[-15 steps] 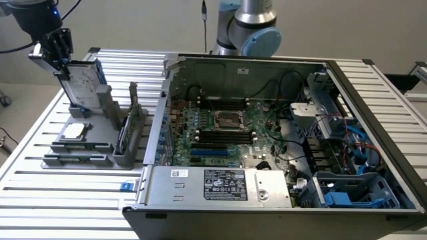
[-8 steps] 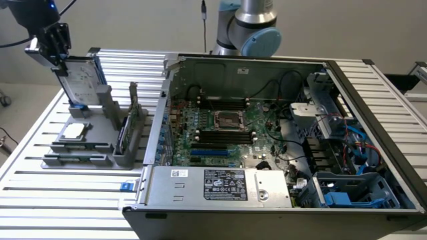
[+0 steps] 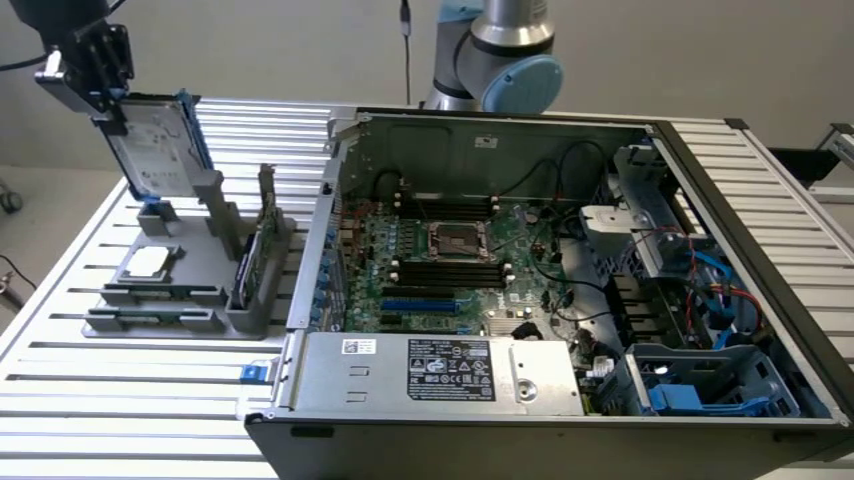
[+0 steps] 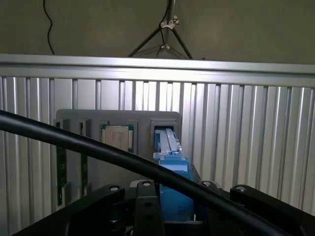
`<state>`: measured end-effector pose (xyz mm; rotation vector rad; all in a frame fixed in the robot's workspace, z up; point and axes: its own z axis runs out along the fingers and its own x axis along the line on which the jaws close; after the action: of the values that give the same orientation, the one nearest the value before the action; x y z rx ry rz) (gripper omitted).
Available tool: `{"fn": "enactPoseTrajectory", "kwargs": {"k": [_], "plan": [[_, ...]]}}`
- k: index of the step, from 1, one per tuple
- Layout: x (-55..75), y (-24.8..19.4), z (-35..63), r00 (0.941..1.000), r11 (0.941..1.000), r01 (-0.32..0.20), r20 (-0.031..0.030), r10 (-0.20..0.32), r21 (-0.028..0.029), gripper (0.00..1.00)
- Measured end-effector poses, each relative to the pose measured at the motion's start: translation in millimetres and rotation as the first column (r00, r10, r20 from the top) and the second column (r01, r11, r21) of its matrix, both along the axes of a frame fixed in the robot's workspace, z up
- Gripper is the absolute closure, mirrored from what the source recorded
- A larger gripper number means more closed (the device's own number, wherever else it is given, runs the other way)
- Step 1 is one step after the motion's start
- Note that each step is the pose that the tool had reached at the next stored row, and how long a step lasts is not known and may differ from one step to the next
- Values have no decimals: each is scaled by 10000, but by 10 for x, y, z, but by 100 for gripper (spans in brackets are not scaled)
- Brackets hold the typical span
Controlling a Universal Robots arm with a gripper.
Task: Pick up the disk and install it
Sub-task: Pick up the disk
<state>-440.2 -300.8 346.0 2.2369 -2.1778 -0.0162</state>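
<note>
The disk (image 3: 158, 150), a silver-grey drive with a white label and blue rails, stands on edge at the exterior view's upper left. My gripper (image 3: 110, 105) is shut on its top end. Its lower end sits at the tall slot of the grey holder (image 3: 174, 320); I cannot tell whether it still rests in the slot. In the wrist view, the disk's blue rail (image 4: 172, 162) runs out from between my gripper's (image 4: 172, 209) black fingers (image 4: 110, 196) toward the holder (image 4: 142, 123). A black cable (image 4: 74, 142) crosses in front.
The holder also carries a square processor chip (image 3: 147, 262) and upright memory sticks (image 3: 254, 255). The open computer case (image 3: 534, 280) lies to the exterior view's right, with motherboard, power supply (image 3: 441, 368) and blue-trimmed drive bays (image 3: 694, 390). The arm's base (image 3: 501, 50) stands behind it on the slatted aluminium table (image 3: 120, 410).
</note>
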Motion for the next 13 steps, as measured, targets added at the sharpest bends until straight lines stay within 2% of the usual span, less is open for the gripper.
{"fn": "enactPoseTrajectory", "kwargs": {"k": [2,8,13], "plan": [[0,0,82,10000,10000,0,1,0,1,67],[17,-1,243,10000,10000,-2,0,2,5,67],[169,-5,448,10000,10000,-1,3,1,21,67]]}}
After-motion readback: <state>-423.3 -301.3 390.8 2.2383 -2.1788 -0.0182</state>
